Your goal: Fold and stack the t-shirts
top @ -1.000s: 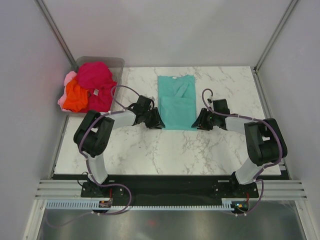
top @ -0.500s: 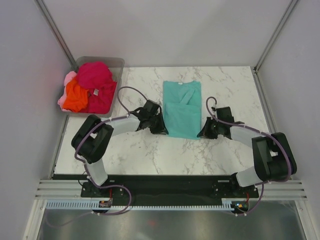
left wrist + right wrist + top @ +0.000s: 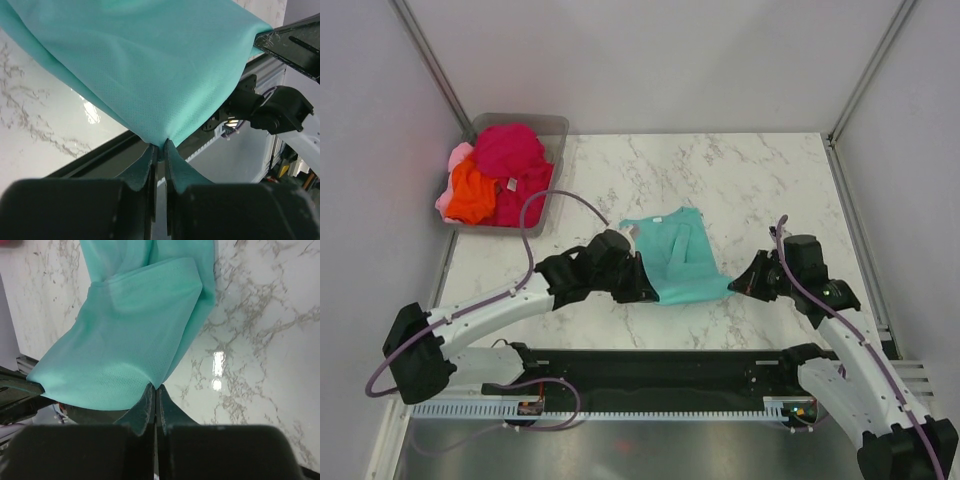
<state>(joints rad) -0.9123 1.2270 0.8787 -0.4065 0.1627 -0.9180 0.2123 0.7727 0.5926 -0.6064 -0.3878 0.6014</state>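
While the left fingers [image 3: 147, 167] and the right fingers [image 3: 146, 407] each pinch a near corner of the teal t-shirt [image 3: 675, 262], it hangs between them over the tabletop [image 3: 770, 180]. Well apart, the orange t-shirt [image 3: 472, 192], red t-shirt [image 3: 508, 150] and pink t-shirt [image 3: 455, 158] lie heaped in the bin [image 3: 558, 125].

Our left arm [image 3: 490, 310] lies low, elbow swung far out to the left, forearm reaching right toward the middle. Our left gripper [image 3: 642, 288] points right, fingers pressed together on one corner of the shirt [image 3: 675, 265]. Over to our right arm [image 3: 850, 350]: elbow tucked at the near right, forearm rising up and left. Our right gripper [image 3: 742, 285] faces the left one, fingers pinched tight on the opposite corner.
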